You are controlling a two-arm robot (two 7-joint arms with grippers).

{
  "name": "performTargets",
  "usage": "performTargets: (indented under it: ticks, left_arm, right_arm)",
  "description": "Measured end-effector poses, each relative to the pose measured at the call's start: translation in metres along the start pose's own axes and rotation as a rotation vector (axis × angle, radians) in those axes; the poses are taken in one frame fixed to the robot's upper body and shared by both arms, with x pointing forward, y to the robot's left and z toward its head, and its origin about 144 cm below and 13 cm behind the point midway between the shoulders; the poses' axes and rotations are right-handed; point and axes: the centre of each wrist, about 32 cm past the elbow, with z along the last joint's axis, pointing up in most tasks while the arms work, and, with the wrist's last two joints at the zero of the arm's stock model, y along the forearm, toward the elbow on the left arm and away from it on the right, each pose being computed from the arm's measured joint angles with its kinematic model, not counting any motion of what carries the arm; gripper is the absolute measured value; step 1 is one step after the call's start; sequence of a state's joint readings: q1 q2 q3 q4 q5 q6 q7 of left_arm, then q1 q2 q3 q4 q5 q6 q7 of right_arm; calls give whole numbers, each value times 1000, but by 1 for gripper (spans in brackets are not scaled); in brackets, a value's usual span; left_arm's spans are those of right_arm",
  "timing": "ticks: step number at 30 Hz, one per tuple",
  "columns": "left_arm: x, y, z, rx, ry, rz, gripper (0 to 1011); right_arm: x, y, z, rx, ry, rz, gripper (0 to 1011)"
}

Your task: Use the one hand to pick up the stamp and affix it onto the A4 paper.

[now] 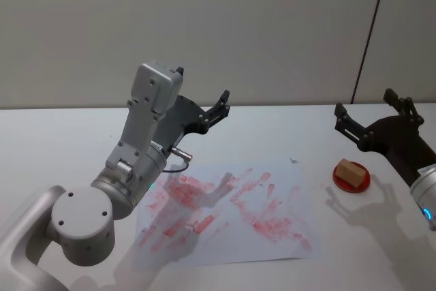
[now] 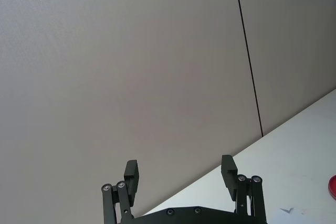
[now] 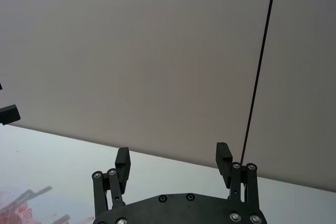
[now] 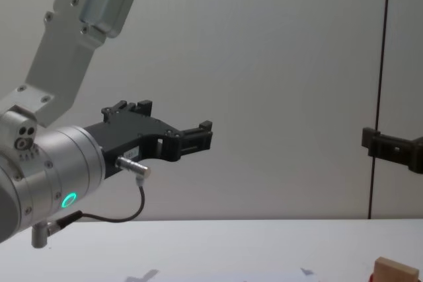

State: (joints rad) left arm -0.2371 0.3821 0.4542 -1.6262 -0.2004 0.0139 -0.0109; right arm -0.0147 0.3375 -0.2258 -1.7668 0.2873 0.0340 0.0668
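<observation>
The stamp (image 1: 350,170), a small light-brown wooden block, probably light, stiff and best pinched across its long sides, sits on a red pad (image 1: 362,186) at right of frame, beside the red-marked A4 paper (image 1: 286,175), below the right gripper (image 1: 364,103), open and empty; the left gripper (image 1: 201,88) hangs open upper-centre.

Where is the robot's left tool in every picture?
Head view: the left tool is raised, left of centre.
Left wrist view: at the picture's lower edge, open.
Right wrist view: one tip at the picture's left edge.
Chest view: left of centre, pointing right.
Shared landmark: the dark wall seam.
</observation>
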Motion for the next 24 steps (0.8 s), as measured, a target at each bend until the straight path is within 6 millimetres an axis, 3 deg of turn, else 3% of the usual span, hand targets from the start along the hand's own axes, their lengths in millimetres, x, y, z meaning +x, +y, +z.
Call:
performTargets:
  ticks: [24]
  left_arm:
    - [0, 0, 0, 0, 0, 0, 1001]
  right_arm:
    - [0, 0, 0, -1, 0, 0, 1001]
